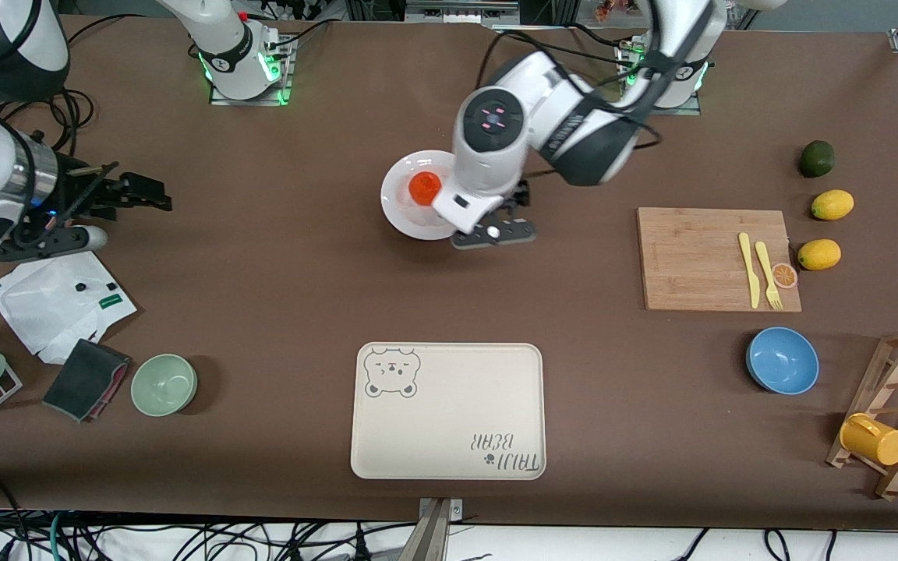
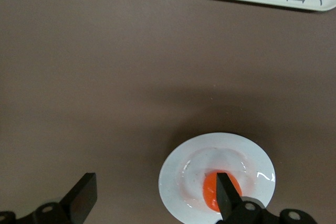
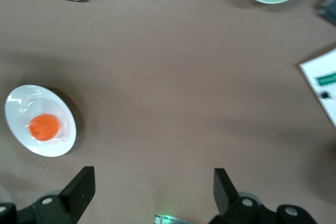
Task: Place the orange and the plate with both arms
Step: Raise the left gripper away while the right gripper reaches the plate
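The orange [image 1: 424,188] lies in the white plate [image 1: 404,216] on the brown table, toward the arms' bases from the bear tray. My left gripper [image 1: 496,218] hangs open and empty over the table just beside the plate, toward the left arm's end. In the left wrist view the gripper [image 2: 154,178] is wide open, and one finger [image 2: 224,195] overlaps the orange [image 2: 209,190] in the plate [image 2: 178,182]. My right gripper [image 1: 146,195] waits open and empty over the right arm's end of the table. Its wrist view shows the open gripper [image 3: 153,171], the plate [image 3: 21,108] and the orange [image 3: 44,127].
The cream bear tray [image 1: 449,460] lies near the front edge. A green bowl [image 1: 164,384], white paper [image 1: 59,304] and a dark cloth [image 1: 86,378] lie at the right arm's end. A cutting board [image 1: 698,257], lemons [image 1: 832,204], a blue bowl [image 1: 783,360] and a mug rack [image 1: 897,421] lie at the left arm's end.
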You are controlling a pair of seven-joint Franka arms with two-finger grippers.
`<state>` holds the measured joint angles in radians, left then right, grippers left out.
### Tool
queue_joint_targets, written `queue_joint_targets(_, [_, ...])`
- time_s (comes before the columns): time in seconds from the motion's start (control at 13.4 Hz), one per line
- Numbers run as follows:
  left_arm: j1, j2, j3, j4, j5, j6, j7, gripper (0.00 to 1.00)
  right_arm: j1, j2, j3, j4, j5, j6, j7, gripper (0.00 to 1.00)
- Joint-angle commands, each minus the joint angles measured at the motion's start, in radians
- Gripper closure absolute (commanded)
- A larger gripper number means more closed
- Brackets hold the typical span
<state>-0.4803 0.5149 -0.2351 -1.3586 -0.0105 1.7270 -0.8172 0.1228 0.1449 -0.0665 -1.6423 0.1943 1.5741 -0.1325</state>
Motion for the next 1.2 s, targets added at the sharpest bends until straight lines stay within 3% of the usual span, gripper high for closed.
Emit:
queue_joint_targets(0.0, [0.125,-0.035,-0.015,0.047,0.018,-0.072,0.157,0.00,-0.009,-0.034,0.005,-0.149,0.114,0.096,-0.088,0.00])
queue_joint_targets(0.22, [0.245,-0.096,-0.009,0.045,0.006,-0.161,0.393,0.00,-0.009,-0.028,0.011,-0.304,0.227,0.194,-0.186,0.00])
queue_joint_targets(0.3, [0.235,-0.134,0.034,0.036,0.015,-0.184,0.489,0.00,-0.011,-0.027,0.039,-0.347,0.235,0.233,-0.197,0.00])
queue_joint_targets(0.52, [0.275,-0.199,0.059,0.049,0.003,-0.294,0.549,0.00,-0.011,-0.015,0.089,-0.465,0.357,0.337,-0.217,0.00])
queue_joint_targets(0.6, [0.331,-0.223,0.063,0.033,-0.020,-0.291,0.575,0.00,-0.009,-0.008,0.109,-0.497,0.390,0.369,-0.242,0.00])
queue_joint_targets(0.67, [0.353,-0.266,0.075,-0.003,-0.040,-0.291,0.649,0.00,-0.009,-0.001,0.125,-0.525,0.413,0.400,-0.277,0.00])
queue_joint_targets(0.9, [0.364,-0.367,0.204,-0.101,-0.077,-0.250,0.770,0.00,-0.009,0.053,0.161,-0.605,0.526,0.464,-0.412,0.00])
queue_joint_targets(1.12, [0.457,-0.553,0.214,-0.342,-0.077,-0.046,0.770,0.00,-0.009,0.097,0.247,-0.663,0.614,0.594,-0.481,0.00])
